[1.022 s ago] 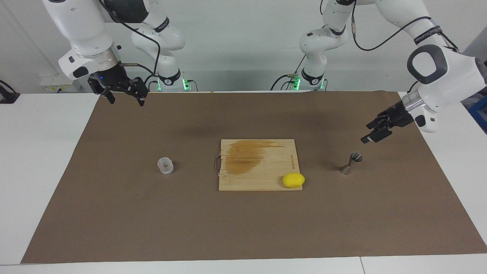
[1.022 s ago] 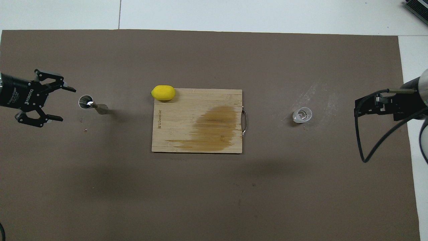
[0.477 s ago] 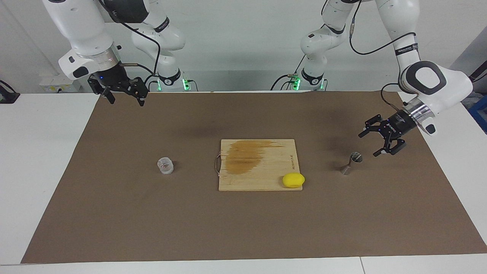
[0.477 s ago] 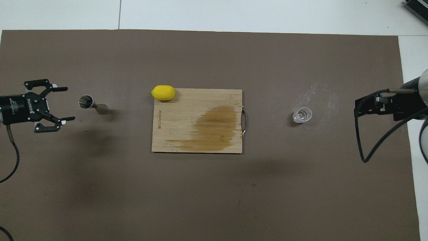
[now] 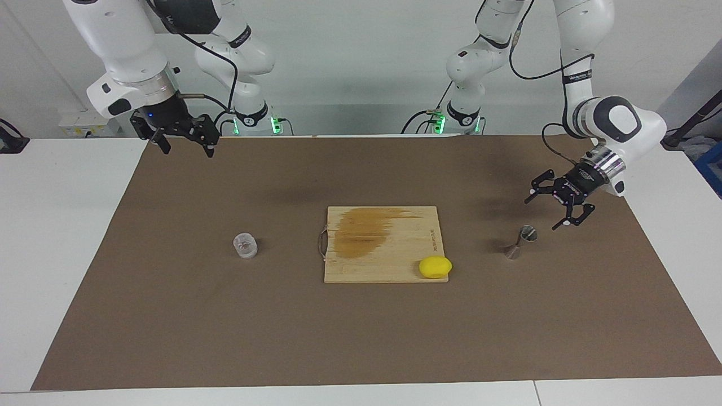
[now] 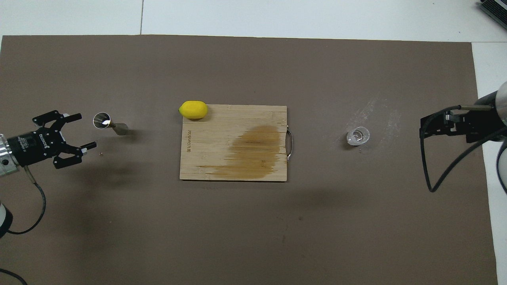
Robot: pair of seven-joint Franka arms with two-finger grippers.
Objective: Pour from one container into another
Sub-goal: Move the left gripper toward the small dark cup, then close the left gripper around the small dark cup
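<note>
The clear cup [image 5: 245,246] [image 6: 358,136] stands on the brown mat toward the right arm's end of the table. The metal jigger [image 5: 522,241] [image 6: 109,123] stands on the mat toward the left arm's end. My left gripper [image 5: 542,213] [image 6: 86,130] hangs open just beside the jigger, a little above the mat, touching nothing. My right gripper [image 5: 189,151] [image 6: 423,130] waits open and empty, raised over the mat's edge at the right arm's end, well apart from the cup.
A wooden cutting board [image 5: 383,265] [image 6: 233,158] with a dark wet stain lies mid-mat between cup and jigger. A yellow lemon [image 5: 435,267] [image 6: 193,109] sits on the board's corner nearest the jigger. White smears mark the mat by the cup.
My left arm has swung in and lowered; its gripper has turned and now sits close beside the jigger. The right arm, cup and jigger have not moved.
</note>
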